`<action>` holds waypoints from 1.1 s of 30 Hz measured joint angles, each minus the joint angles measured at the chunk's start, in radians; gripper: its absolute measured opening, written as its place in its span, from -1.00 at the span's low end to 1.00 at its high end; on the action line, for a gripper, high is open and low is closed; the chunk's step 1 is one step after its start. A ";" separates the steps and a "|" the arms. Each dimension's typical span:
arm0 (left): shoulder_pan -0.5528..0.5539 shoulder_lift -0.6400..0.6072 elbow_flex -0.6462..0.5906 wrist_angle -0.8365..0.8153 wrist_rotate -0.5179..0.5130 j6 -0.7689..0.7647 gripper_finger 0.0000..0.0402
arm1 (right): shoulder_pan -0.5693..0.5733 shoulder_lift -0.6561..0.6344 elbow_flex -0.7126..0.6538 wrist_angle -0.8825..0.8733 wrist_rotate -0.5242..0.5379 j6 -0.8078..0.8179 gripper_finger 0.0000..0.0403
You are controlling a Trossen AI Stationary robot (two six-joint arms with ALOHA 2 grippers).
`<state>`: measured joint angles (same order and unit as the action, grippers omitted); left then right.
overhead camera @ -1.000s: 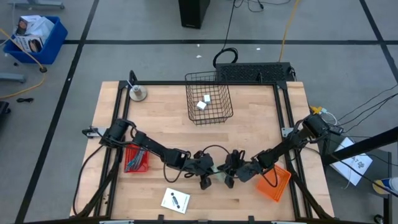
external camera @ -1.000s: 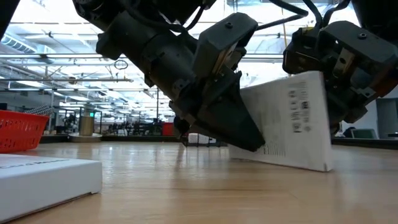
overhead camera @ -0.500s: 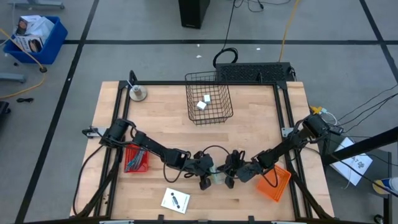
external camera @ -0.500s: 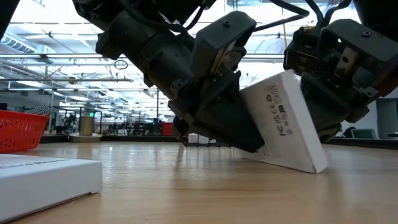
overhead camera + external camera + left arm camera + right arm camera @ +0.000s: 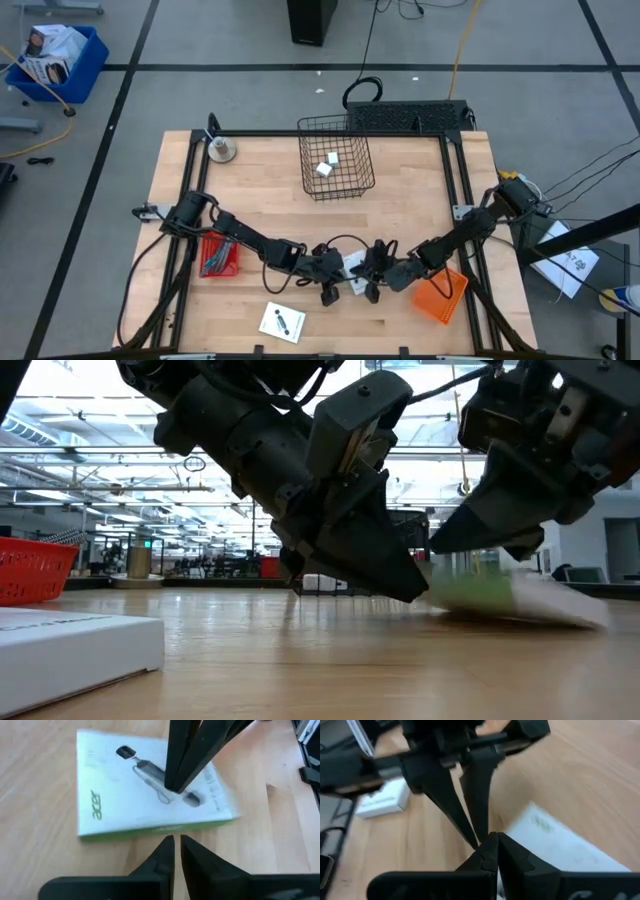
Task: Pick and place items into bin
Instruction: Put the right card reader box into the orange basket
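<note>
Left wrist view shows the flat white cardboard box with green lettering (image 5: 150, 790) lying on the wooden bench (image 5: 45, 865) just ahead of the left gripper (image 5: 174, 847), fingers pressed together, the right gripper (image 5: 371, 290), likewise closed, held above it opposite.

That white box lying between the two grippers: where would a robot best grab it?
Probably across its thin long edges, coming from above. The white box lies flat on the table, so only its edges give the fingers purchase. The left gripper and right gripper are both shut beside it.
</note>
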<state>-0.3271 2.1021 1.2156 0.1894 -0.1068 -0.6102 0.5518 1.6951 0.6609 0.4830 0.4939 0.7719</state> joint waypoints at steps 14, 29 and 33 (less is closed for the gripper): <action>0.012 0.000 0.000 0.044 -0.051 0.005 -0.83 | 0.013 -0.072 0.001 -0.313 0.175 0.145 -1.00; 0.086 0.003 0.000 0.086 -0.104 0.051 -0.83 | 0.046 -0.131 0.001 -0.676 0.126 0.550 -1.00; 0.106 0.005 0.000 0.074 -0.064 0.051 -0.83 | 0.045 -0.132 0.002 -0.668 0.103 0.556 -1.00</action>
<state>-0.2208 2.1067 1.2160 0.2638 -0.1709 -0.5589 0.5972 1.5631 0.6624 -0.1852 0.5964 1.3284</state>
